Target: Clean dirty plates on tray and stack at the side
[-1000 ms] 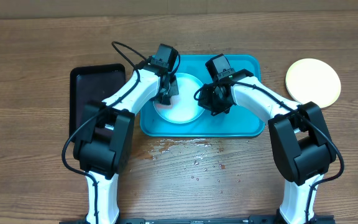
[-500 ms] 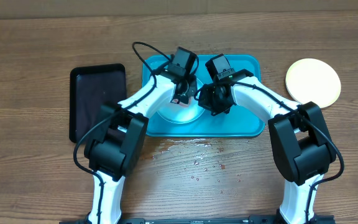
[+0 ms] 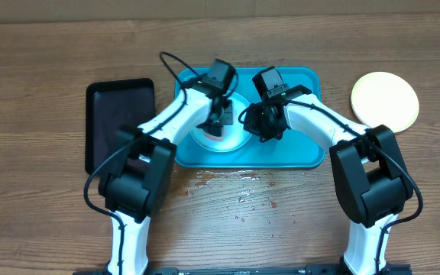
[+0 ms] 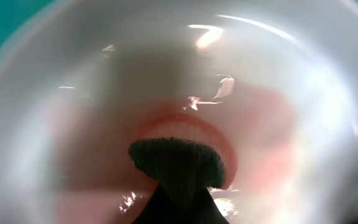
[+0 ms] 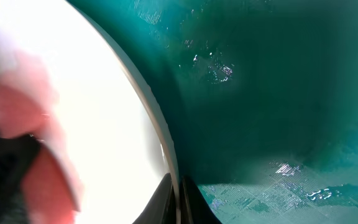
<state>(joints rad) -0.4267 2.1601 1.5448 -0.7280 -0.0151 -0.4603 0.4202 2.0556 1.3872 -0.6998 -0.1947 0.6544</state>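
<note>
A white plate (image 3: 231,136) with red smears (image 4: 272,165) lies in the left half of the turquoise tray (image 3: 289,153). My left gripper (image 3: 218,122) is shut on a dark sponge (image 4: 176,163), which presses on the plate's (image 4: 291,87) smeared middle. My right gripper (image 3: 250,122) is shut on the plate's right rim (image 5: 174,186), one finger inside and one outside. In the right wrist view the sponge (image 5: 5,171) shows at the far left over the plate (image 5: 104,106). A pale yellow plate (image 3: 384,101) sits on the table, right of the tray.
A black tray (image 3: 118,122) lies left of the turquoise tray. Water drops and small red specks (image 3: 239,191) dot the table in front of the tray. The tray's floor (image 5: 272,93) is wet to the right of the plate.
My left gripper swept the sponge from the plate's left side toward the far right, then came back a little toward the middle. The right gripper and the plate held still.
</note>
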